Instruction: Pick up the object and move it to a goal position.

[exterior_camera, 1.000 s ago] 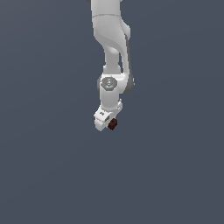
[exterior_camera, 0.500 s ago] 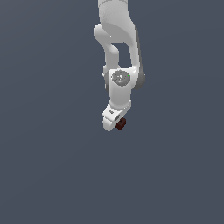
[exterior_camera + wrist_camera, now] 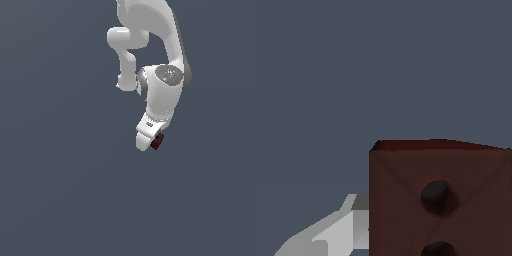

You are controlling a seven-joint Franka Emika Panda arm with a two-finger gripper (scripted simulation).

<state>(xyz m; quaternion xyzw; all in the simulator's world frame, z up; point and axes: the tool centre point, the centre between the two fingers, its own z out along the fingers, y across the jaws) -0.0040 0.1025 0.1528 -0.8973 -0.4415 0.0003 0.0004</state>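
Observation:
The object is a tiny dark red-brown block (image 3: 157, 142) held at the tip of my white gripper (image 3: 152, 144), up against the plain grey background in the exterior view. My gripper is shut on it. In the wrist view the block (image 3: 441, 200) fills much of the picture, with dark round spots on its face. One grey-white finger (image 3: 336, 232) shows beside it. The other finger is hidden behind the block.
The white arm (image 3: 162, 90) hangs down from the top of the exterior view. Only flat grey-blue background shows around it.
The arm has swung toward the exterior view's right, carrying the block with it. The gripper has stayed shut on the block.

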